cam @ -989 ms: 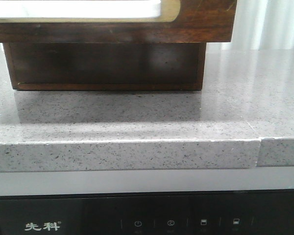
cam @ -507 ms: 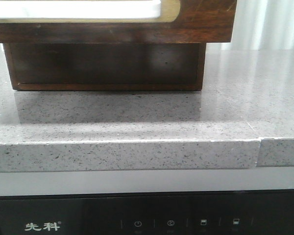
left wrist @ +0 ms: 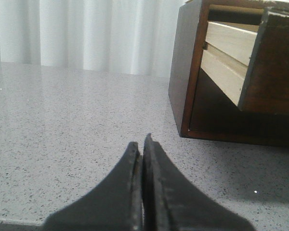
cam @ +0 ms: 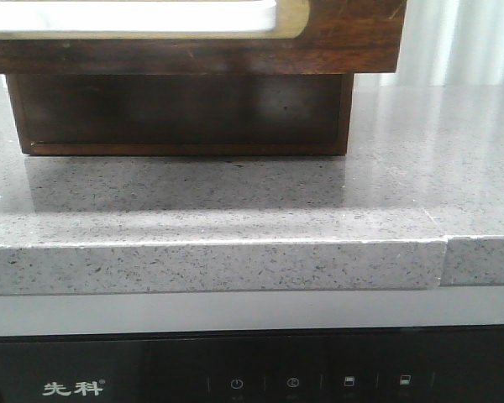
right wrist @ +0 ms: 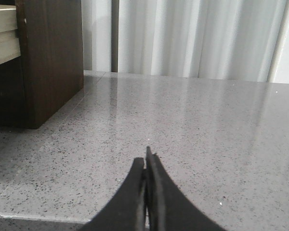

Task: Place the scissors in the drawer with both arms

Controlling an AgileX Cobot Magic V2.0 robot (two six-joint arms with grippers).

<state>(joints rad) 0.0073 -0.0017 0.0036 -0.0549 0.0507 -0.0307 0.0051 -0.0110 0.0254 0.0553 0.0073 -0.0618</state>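
Observation:
The drawer [cam: 353, 38], dark brown with a white panel in a tan frame, stands pulled out of its wooden cabinet [cam: 185, 113] on the grey stone counter. In the left wrist view the drawer [left wrist: 274, 62] juts out, with pale wooden sides. My left gripper [left wrist: 143, 142] is shut and empty, low over the counter to the left of the cabinet. My right gripper [right wrist: 145, 156] is shut and empty, low over the counter to the right of the cabinet [right wrist: 53, 62]. The scissors are not in view. Neither gripper shows in the front view.
The speckled grey counter [cam: 235, 201] has a front edge with a seam [cam: 446, 260] at the right. A black appliance panel [cam: 252, 369] sits below it. White curtains [right wrist: 192, 38] hang behind the counter.

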